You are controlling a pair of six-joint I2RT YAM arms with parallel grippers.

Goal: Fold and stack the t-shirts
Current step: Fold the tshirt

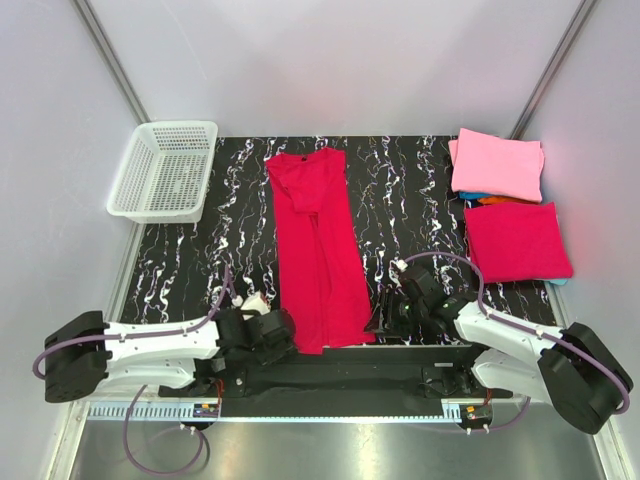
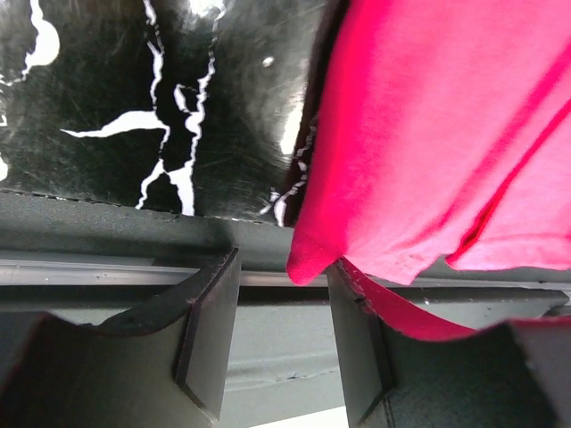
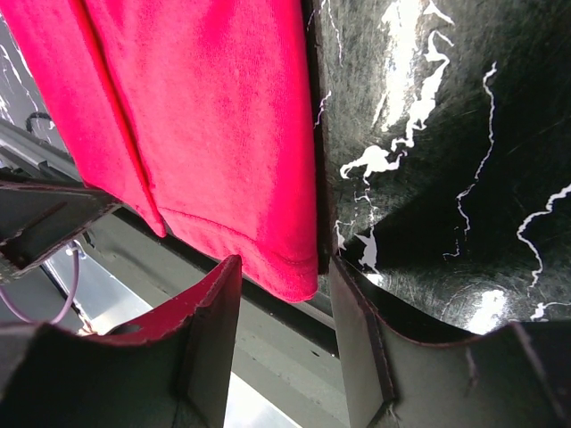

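Currently, one long red t-shirt [image 1: 318, 250] lies down the middle of the black marbled worktop [image 1: 400, 200], folded lengthwise into a narrow strip. Its collar end points to the far side. Its hem reaches the near edge and hangs slightly over it.

Left claw [image 2: 284, 263]: low at the near edge, at the hem's left corner. The jaws stand partly apart with a clear gap. In the left wrist view the corner tip of the cloth hangs right at the mouth of that gap, and a lip of red lies over the inner face of one finger [image 2: 357, 348]. I see no pinch on the cloth.

Right claw [image 3: 285, 267]: low at the near edge, at the hem's right corner. The jaws are likewise partly apart. In the right wrist view the stitched hem corner dips into the gap between them, unclamped.

At the far right of the worktop, a pink t-shirt [image 1: 497, 165] sits folded on top of a small pile, with a turquoise edge [image 1: 470, 195] and an orange edge [image 1: 497, 200] showing from beneath it. A folded red t-shirt [image 1: 515, 240] lies just nearer, touching that pile. I cannot tell whether it overlaps the pile.

At the far left corner, a white mesh basket [image 1: 130, 185] stands well apart from all the shirts.
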